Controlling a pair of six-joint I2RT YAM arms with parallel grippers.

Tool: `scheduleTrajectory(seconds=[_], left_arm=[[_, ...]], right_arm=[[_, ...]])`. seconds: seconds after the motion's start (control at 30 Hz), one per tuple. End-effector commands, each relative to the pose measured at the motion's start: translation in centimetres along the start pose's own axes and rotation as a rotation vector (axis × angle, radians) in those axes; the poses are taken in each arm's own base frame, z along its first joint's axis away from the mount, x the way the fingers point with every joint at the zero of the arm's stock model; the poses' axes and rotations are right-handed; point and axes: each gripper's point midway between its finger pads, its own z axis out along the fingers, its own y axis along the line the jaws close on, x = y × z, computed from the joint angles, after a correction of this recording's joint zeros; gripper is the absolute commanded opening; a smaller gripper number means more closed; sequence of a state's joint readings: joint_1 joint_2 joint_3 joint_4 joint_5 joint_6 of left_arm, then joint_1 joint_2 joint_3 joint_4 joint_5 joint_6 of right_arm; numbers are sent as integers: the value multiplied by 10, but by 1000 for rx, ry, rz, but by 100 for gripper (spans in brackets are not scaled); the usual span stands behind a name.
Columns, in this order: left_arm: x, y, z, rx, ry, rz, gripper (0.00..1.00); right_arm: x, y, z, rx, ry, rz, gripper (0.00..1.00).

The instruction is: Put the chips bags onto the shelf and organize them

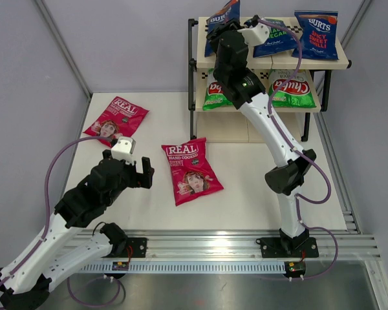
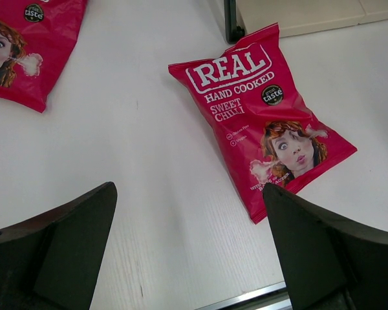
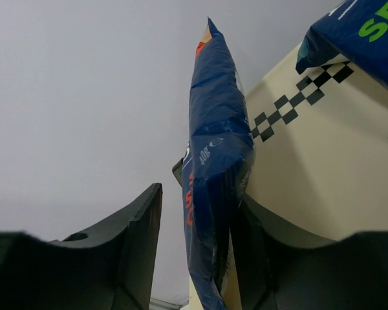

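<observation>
As my right pincer (image 3: 200,210) stands part open around the BURTS bag (image 3: 216,142), I am not clamping it: there is a clear gap on one side, while my other finger looks to touch the bag low down. The bag stands on its edge, nearly upright, at the left end of the top board of the shelf (image 3: 310,187), with nothing but bare wall beyond it.

That is my worry. I judge the bag is thin and top-heavy, so it could tip into the gap and slide off the end of the board once I stop propping it. If I pull back while that finger rubs the glossy film, I could drag the bag out with me. If I swing sideways, I could knock the next blue bag (image 3: 359,32), which sits just beside it on the same board.

Lower down, the two Chuba bags (image 1: 291,89) lie on the middle board, under my arm. The two REAL bags (image 1: 191,171) lie flat on the table (image 1: 258,194), not yet shelved. My left pincer (image 2: 189,194) hangs wide open and empty just beside the nearer one.
</observation>
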State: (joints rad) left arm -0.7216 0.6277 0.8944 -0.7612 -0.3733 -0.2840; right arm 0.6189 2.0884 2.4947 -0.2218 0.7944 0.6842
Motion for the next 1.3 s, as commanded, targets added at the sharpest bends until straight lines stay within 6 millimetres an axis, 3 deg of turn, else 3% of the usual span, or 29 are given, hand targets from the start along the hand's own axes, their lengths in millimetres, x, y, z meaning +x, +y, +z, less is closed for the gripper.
scheduleTrajectory(seconds=[0.0, 0.2, 0.67, 0.93, 1.13, 1.27], left_arm=[[-10, -3, -1, 21, -40, -2, 99], [-7, -6, 0, 33, -31, 4, 99], [-5, -11, 2, 63, -19, 12, 99], [-2, -15, 4, 77, -3, 18, 99], [-2, -17, 3, 92, -2, 17, 99], [-1, -19, 4, 98, 4, 19, 99]], right_arm=[[-45, 15, -6, -20, -97, -9, 52], [-56, 20, -8, -37, -116, -121, 59], [-43, 9, -7, -66, -65, -484, 67], [-51, 11, -13, -130, -7, -619, 74], [-47, -10, -12, -171, 109, -643, 73], [-48, -3, -18, -249, 152, -636, 73]])
